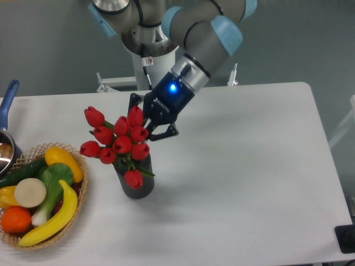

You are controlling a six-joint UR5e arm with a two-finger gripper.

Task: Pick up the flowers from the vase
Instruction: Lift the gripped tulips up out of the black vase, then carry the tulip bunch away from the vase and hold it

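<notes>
Red tulip buds, the flowers, stand bunched in the vase, a short dark ribbed cylinder on the white table. Their green stems and leaves run down into the vase's mouth, and one bud hangs low against the front of its wall. The bunch leans up and to the left of the vase.

The gripper sits just above and to the right of the vase, pressed in among the upper right buds. Its dark fingers are drawn close together around that side of the bunch and seem to have hold of it, though the buds hide the actual contact. A blue light glows on the gripper's body, and the grey arm with pale blue joints rises from it up and away to the right of the vase.

Left of the vase, near but apart from it, a woven basket holds a banana, a yellow pepper, an orange and some green vegetables. Further left of the vase, at the picture's edge, stands a pot with a blue handle.
</notes>
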